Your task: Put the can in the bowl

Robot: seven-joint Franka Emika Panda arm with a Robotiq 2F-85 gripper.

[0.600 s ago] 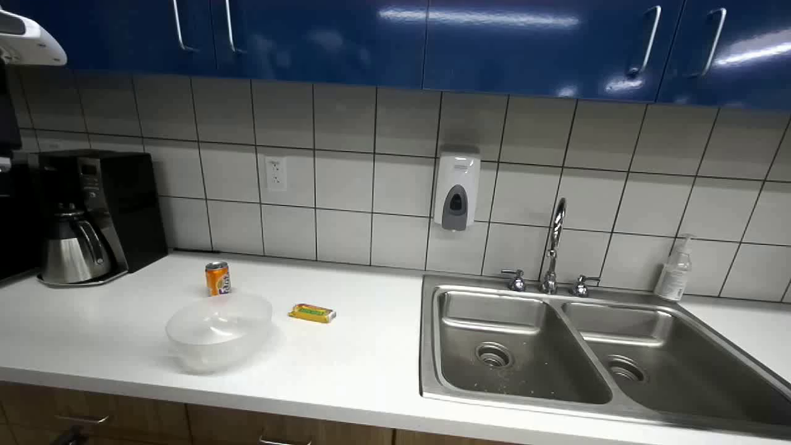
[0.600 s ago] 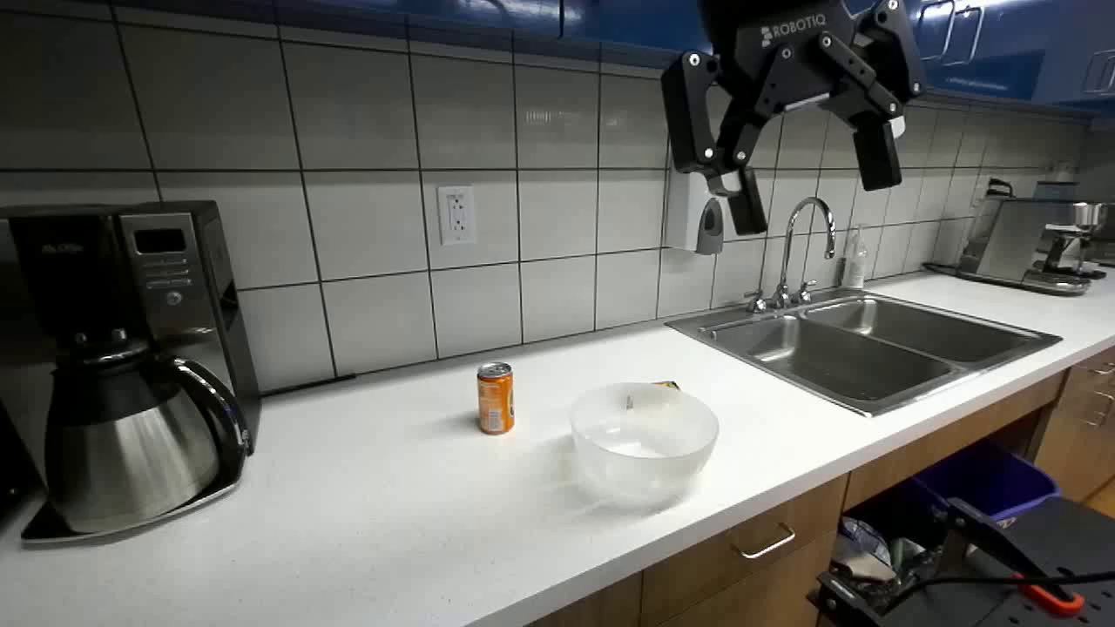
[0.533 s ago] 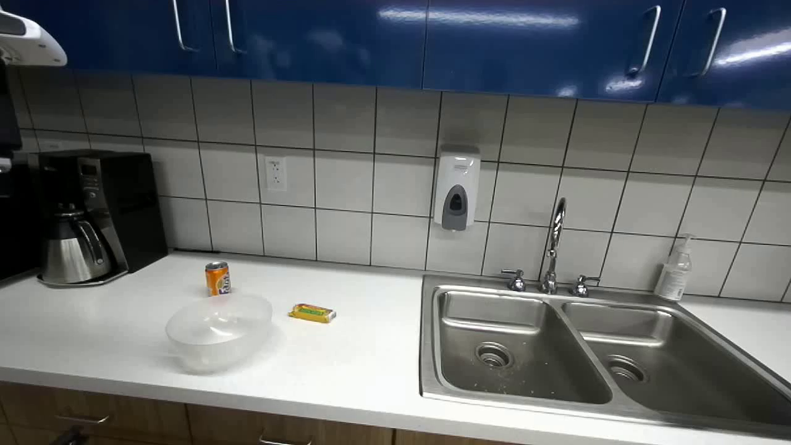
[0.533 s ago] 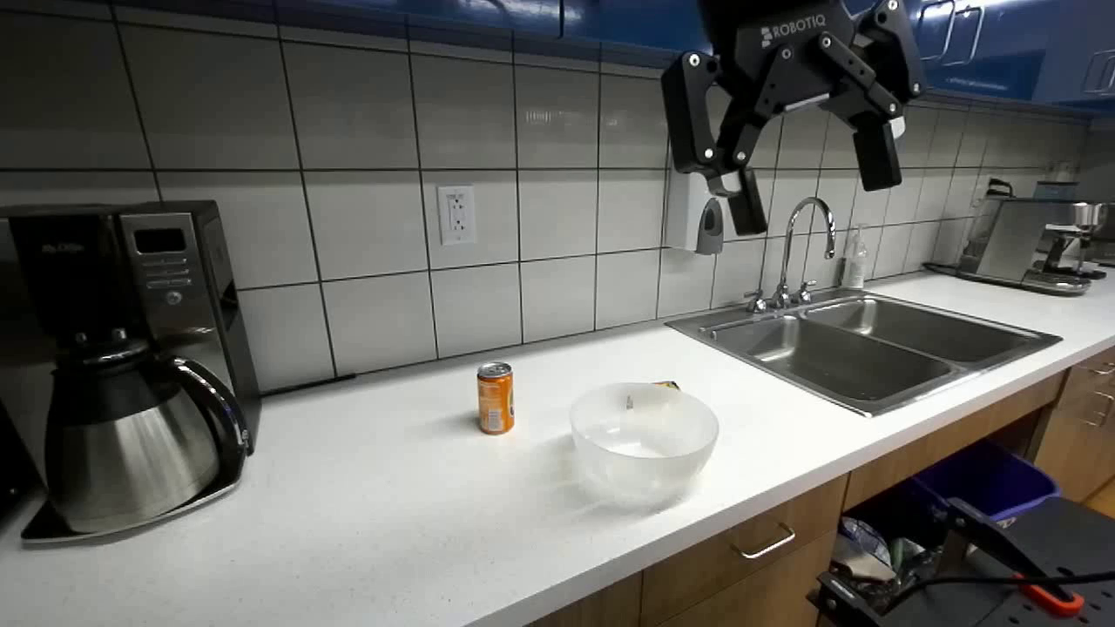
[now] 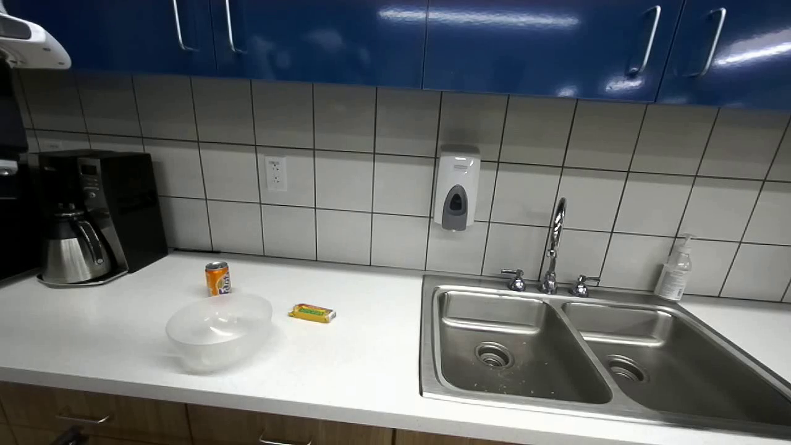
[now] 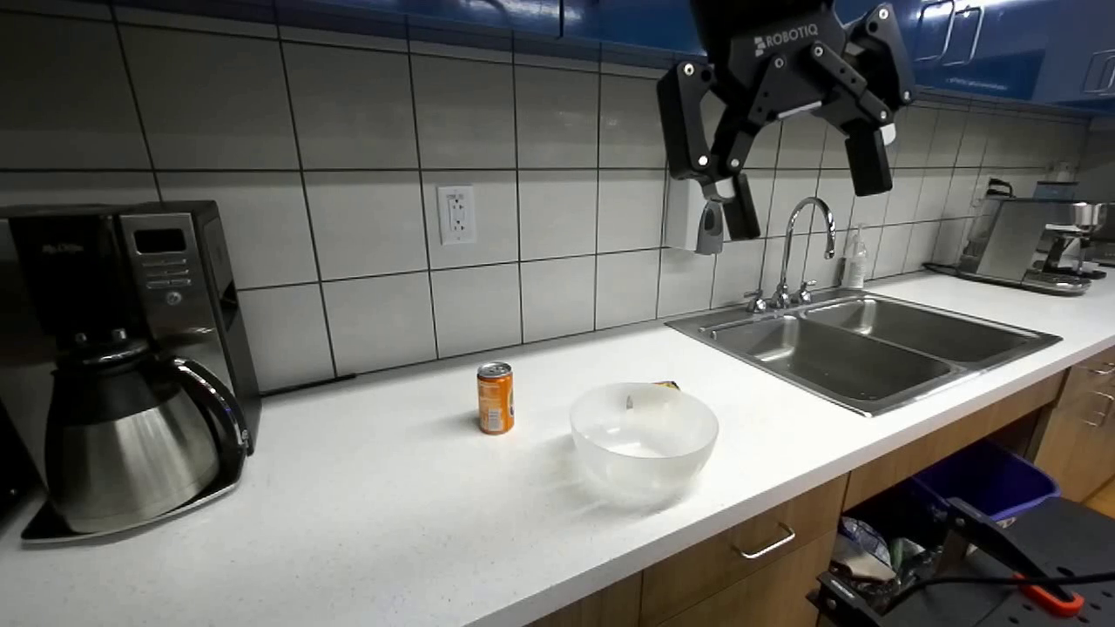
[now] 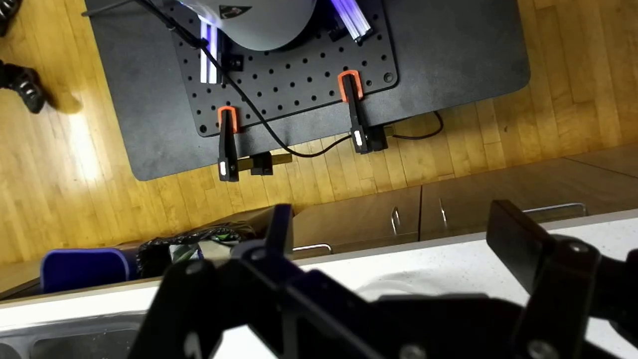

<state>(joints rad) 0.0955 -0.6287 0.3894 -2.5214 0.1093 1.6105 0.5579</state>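
Note:
The orange can [image 5: 218, 279] stands upright on the white counter; it also shows in an exterior view [image 6: 496, 399]. The translucent bowl [image 5: 213, 355] sits beside it, nearer the counter's front edge, and shows in an exterior view [image 6: 640, 475]. No can is in the bowl. My gripper [image 6: 806, 192] is open with nothing between its fingers, high above the counter, up and to the right of the bowl in that view. In the wrist view my gripper [image 7: 394, 234] has its fingers wide apart. A faint part of the bowl's rim [image 7: 388, 286] shows there; the can is out of view.
A yellow packet [image 5: 312, 313] lies right of the bowl. A coffee maker [image 6: 139, 366] stands at the left, and a double steel sink [image 6: 862, 348] at the right. Blue cabinets [image 5: 321, 40] hang above. The robot's black table [image 7: 448, 55] stands before the counter.
My gripper has moved slightly left and down in an exterior view, still open. The white arm part at the top left edge has shifted slightly right. The can and bowl have not moved.

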